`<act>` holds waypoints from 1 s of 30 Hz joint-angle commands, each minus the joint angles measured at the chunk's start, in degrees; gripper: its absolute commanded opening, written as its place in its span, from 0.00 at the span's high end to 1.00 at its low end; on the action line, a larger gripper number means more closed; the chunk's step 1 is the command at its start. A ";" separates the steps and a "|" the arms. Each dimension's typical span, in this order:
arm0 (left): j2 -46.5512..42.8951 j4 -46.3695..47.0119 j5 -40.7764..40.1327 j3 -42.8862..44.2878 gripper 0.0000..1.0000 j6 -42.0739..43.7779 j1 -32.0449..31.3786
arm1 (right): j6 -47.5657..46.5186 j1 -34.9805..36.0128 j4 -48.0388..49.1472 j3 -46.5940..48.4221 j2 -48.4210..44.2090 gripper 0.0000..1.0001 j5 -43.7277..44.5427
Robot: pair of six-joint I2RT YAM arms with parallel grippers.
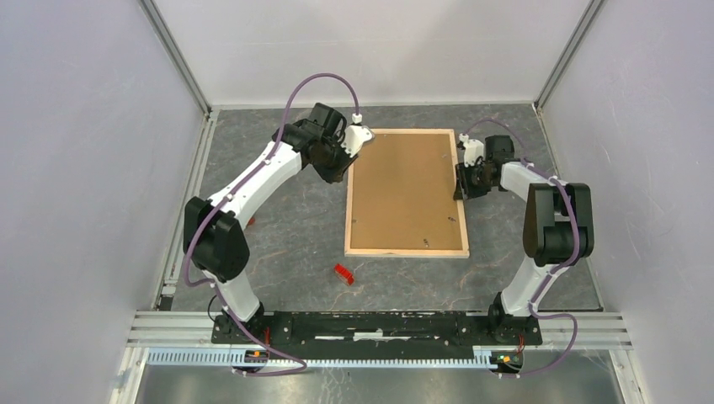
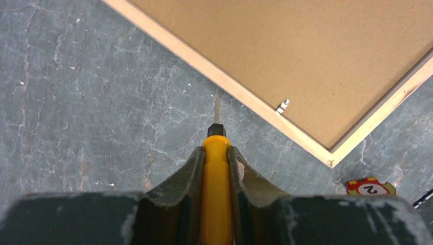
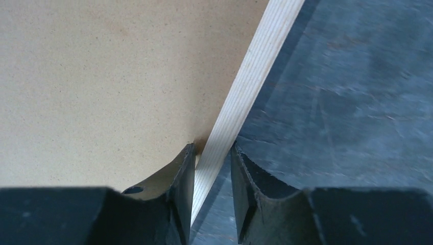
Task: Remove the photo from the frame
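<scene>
The frame lies face down in the middle of the table, pale wood edges up, with the brown backing board set in it. The photo is hidden. My left gripper is at the frame's far left edge, shut on a yellow-handled screwdriver. The screwdriver's metal tip points at the wood edge, just short of it, near a small metal clip. My right gripper straddles the frame's right edge. The jaws are narrowly open, with the left finger over the board.
A small red block lies on the table near the frame's near left corner. It shows in the left wrist view as a red piece with a "2" on it. Grey walls enclose the table on three sides.
</scene>
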 commanded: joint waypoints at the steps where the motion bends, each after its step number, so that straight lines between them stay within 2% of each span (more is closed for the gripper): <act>1: 1.56 -2.57 -0.73 1.46 0.98 6.41 -2.05 | 4.08 3.49 2.81 -2.15 0.89 0.67 -3.21; 4: 2.88 -2.62 -2.97 0.82 0.98 7.75 -3.77 | 5.62 3.68 3.66 -3.69 0.49 0.73 -2.38; 12: 2.75 -5.81 -3.68 -3.02 0.98 11.22 -7.06 | 7.07 3.40 3.89 -6.42 -0.32 0.82 -0.22; 14: 2.29 -5.27 -4.71 -4.63 0.98 11.36 -7.92 | 7.55 3.22 4.07 -6.73 0.06 0.88 0.45; 16: 2.44 -4.81 -5.51 -4.86 0.98 10.26 -7.89 | 8.66 2.62 4.09 -6.59 0.36 1.00 2.84; 22: 3.45 -4.25 -6.64 -3.28 0.98 7.74 -7.77 | 14.47 -3.91 3.88 -6.26 0.47 1.00 7.75; 26: 4.18 -4.25 -6.57 -1.87 0.98 7.69 -7.77 | 16.78 -7.68 4.62 -8.50 -1.79 1.00 7.64; 30: 5.37 -4.38 -5.80 0.50 0.98 7.89 -7.86 | 18.74 -8.48 6.23 -11.52 -4.17 1.00 6.47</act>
